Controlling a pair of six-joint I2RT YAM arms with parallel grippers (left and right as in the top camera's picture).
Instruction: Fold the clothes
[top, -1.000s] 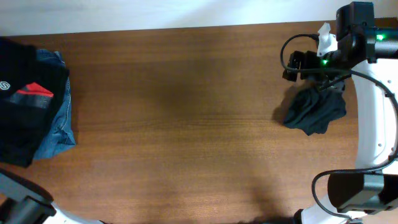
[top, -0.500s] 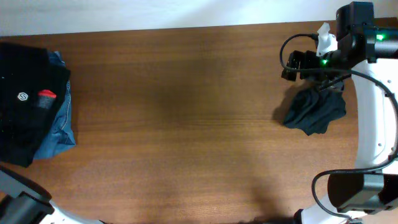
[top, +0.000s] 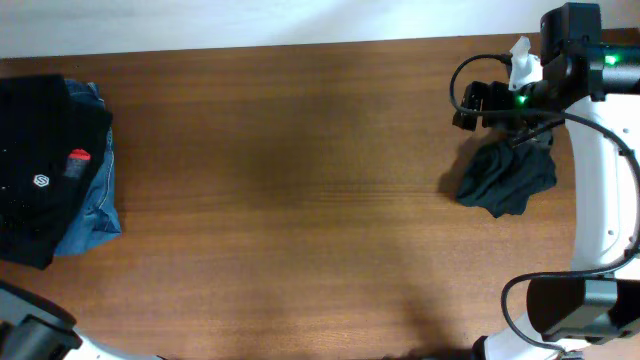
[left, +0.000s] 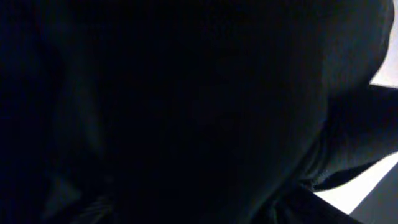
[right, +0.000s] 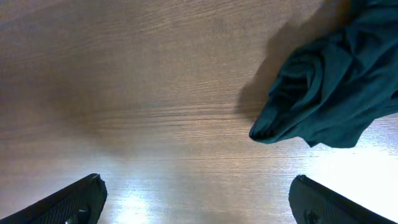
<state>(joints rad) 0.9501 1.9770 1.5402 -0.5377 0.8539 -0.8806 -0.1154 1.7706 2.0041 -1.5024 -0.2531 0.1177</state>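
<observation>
clothes sit in two spots on the worktop (top: 300, 200): a black shirt (top: 35, 215) heaped at the far left over blue denim (top: 95, 210), and a crumpled dark piece (top: 505, 180) at the far right. over the last second the shirt has shifted. its white logo mark (top: 40, 181) has slid toward the near edge, and black cloth has closed over most of the red patch (top: 78, 157), leaving only a sliver. that suggests the left arm is laying the shirt down on the denim. the crumpled piece has not moved. the right gripper (right: 196, 181) hangs released, its fingers wide apart over bare wood beside that piece. the left wrist view is filled with dark cloth, so i cannot tell whether the left gripper is clenched. the shirt runs off the frame's left edge.
</observation>
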